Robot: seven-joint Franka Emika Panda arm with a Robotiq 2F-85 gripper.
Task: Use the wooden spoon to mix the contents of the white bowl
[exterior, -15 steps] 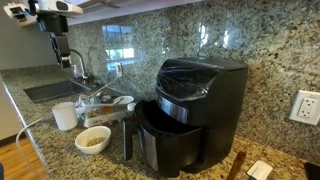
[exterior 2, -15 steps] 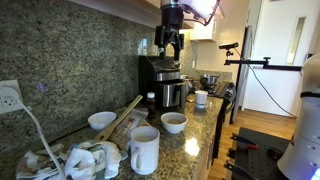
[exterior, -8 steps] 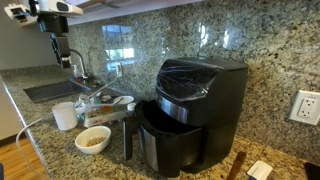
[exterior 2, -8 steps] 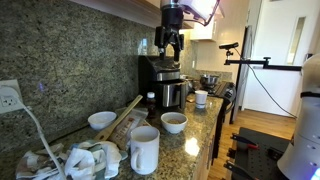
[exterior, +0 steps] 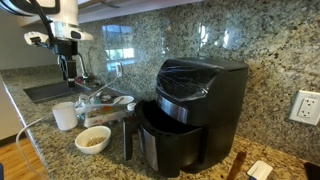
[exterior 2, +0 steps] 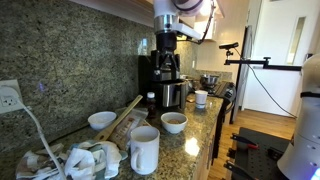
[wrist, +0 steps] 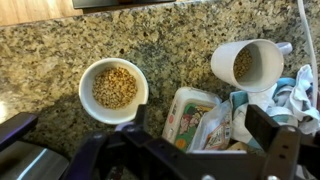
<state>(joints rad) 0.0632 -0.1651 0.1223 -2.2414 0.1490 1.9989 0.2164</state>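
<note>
The counter is carrying everything. A stone wall is closing off the back, and the front edge is dropping to the floor just past the white bowl. The black air fryer is standing at one side with its drawer pulled partway out, so that side is walled off.

The end effector is hanging high over the back of the counter. Its fingers are spread as wide as they go and are gripping nothing. It is probably going down for the spoon.

Crumpled cloths are piling up at the far end from the fryer. Food packets are lying in a heap by the wall, right below the end effector in the wrist view.

The white bowl is sitting upright near the front edge, apart from the packets and the cup. Nothing is standing over it, so access from above looks free. Being that close to the edge, it could slide off under a hard sideways stir.

The white cup is standing near it, taller, and is likely to get in the way of wide sweeps.

The wooden spoon is lying slanted on the packets along the wall side, outside the bowl. Which end is the head cannot be told. The low, cluttered rest is leaving little room around it for fingers.

The contents are lying as a loose tan heap below the rim.
</note>
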